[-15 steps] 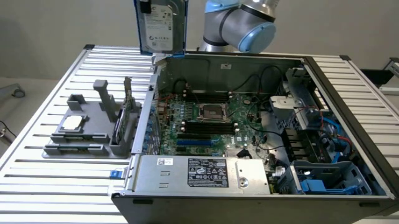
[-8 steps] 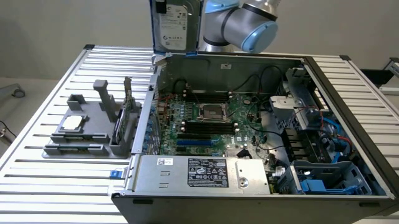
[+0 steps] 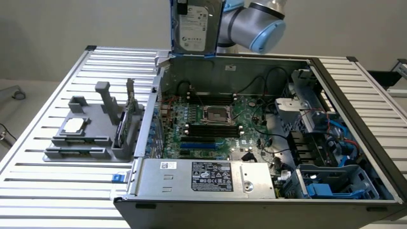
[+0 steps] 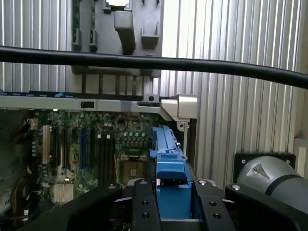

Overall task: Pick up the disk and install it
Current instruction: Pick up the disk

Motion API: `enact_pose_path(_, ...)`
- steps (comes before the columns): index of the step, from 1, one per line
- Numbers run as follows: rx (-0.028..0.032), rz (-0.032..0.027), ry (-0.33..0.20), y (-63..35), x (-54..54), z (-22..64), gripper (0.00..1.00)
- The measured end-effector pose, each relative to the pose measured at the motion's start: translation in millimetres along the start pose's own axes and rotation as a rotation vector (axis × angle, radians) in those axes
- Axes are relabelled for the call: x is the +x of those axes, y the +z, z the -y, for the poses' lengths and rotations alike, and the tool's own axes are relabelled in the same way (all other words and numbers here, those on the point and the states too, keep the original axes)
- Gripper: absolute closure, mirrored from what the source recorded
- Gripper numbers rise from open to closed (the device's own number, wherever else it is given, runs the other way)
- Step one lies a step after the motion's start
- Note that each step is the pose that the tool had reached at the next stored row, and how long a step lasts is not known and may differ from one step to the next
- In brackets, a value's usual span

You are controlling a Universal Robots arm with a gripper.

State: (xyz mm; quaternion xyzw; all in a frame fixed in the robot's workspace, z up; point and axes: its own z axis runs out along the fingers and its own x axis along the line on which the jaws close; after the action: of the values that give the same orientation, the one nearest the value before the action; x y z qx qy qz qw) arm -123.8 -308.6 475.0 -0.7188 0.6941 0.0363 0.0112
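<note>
Hanging high above the rear wall of the open computer case [image 3: 254,61], the disk [image 3: 194,26] stands on edge, its white label facing the exterior camera and its blue carrier frame [image 4: 168,159] showing along the sides. The gripper [image 4: 173,202] is clamped on it: in the wrist view the two black fingers [image 4: 144,204] press against the blue frame from either side, with the frame running out ahead of them over the motherboard [image 4: 96,149]. Gripping by the flat faces probably leaves the narrow edges and the leading end free, as a part meant to slide into a slot would need. The height, I judge, keeps it clear of the case walls and the cabling inside.

The case lies on its side on the slatted table [image 3: 38,191] with the cover off, so everything inside is reachable from above. The big grey power-supply box [image 3: 210,176] sits along the near edge. A blue plastic cage [image 3: 337,183] occupies the corner at the exterior view's right; it looks like a drive bay, well apart from where the disk hangs.

On the table at the exterior view's left is a grey fixture [image 3: 89,138] with upright slots, probably meant to present parts edge-up for this kind of grasp. A small square chip [image 3: 74,125] rests on it. The arm [image 3: 254,24] shows just behind the disk, and a black cable [image 4: 144,61] crosses the wrist view.
</note>
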Motion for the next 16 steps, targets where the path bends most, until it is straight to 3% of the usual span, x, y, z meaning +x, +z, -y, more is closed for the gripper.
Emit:
enact_pose_path(10, 0.0002, 0.0083, 0.0, -2.4, 14.6, 40.8, 0.67)
enact_pose_path(16, 0.0003, 0.0097, 0.0, -4.0, 27.2, 62.6, 0.67)
